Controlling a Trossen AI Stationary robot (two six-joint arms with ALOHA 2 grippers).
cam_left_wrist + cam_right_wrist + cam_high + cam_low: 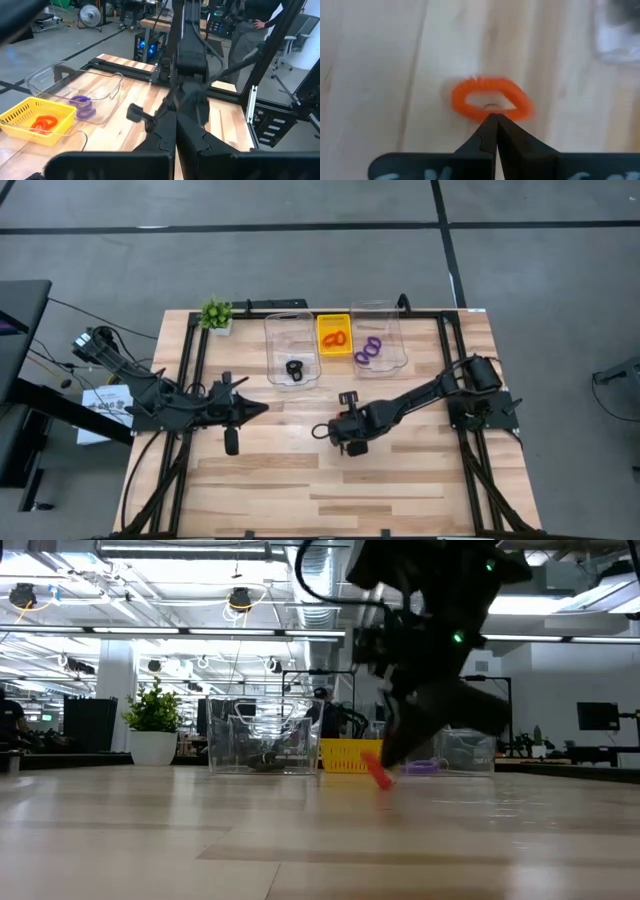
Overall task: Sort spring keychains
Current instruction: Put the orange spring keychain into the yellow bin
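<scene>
An orange spring keychain [490, 97], a small coiled loop, hangs at the tip of my right gripper [492, 117], which is shut on it over the middle of the table [351, 444]. In the low view the keychain [379, 773] slants down below the dark gripper. A black keychain [294, 369] lies in the left clear container [272, 330]. Orange keychains [335, 338] lie in the yellow tray [322, 352], and purple ones [368, 352] in the right clear container [392, 315]. My left gripper [262, 409] waits shut at the table's left, holding nothing. My right gripper pinches the orange loop's near rim [481, 114] between its two fingertips, coming steeply from above and slanting toward the table's left. The coil hangs tilted below the fingers [392, 748], its lower end [385, 783] close over the wood; whether it touches the table I cannot tell.
A small green plant [216, 314] stands at the far left corner. The three containers stand in a row along the far edge. Dark frame rails [190, 360] run down both sides of the table. Bare wood [300, 480] spreads across the near half.
</scene>
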